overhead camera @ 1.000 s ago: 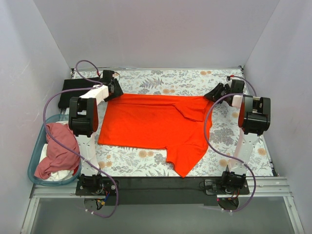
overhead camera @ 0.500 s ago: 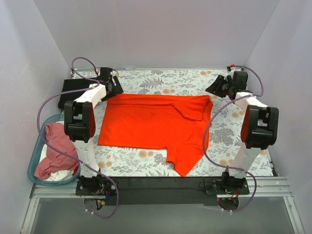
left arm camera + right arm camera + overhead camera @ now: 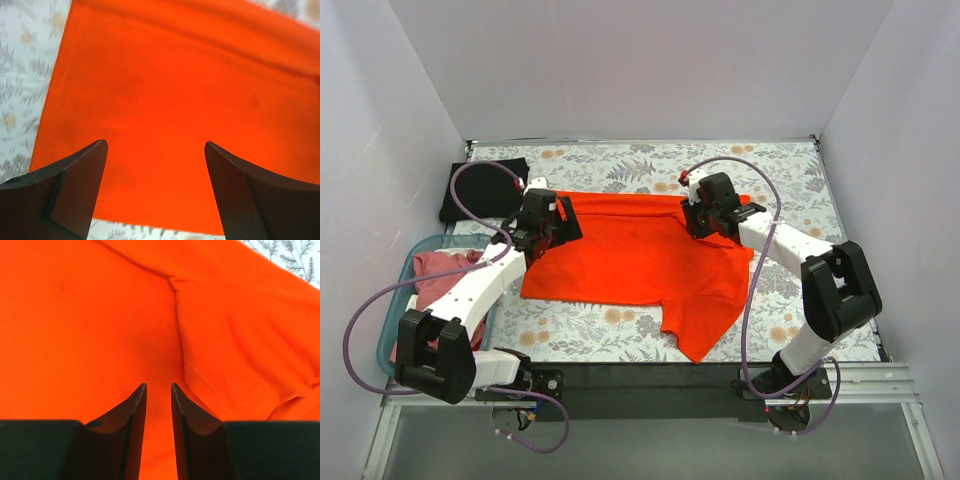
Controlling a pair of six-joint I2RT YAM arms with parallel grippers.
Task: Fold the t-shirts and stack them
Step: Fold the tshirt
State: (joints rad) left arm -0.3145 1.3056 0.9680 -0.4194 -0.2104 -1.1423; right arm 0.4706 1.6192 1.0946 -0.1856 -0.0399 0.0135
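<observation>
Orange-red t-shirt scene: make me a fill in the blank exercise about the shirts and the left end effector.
The left end effector hangs over the orange-red t-shirt with its jaws ____.
The t-shirt on top in the teal basket is dusty ____.
The folded t-shirt lying just beyond the basket is ____.
Missing words: open, pink, black.

1. Bright, even, diffuse, from overhead.
2. Top view sharp throughout; faint soft shadows under arms (image 3: 470, 290) on shirt (image 3: 620, 255).
3. Wrist views: fingers (image 3: 75, 190) close to lens, dark, edges slightly soft.
4. Shirt oversaturated there, weave mostly lost, seams readable; table (image 3: 20, 75) print blurred at corners.
</observation>
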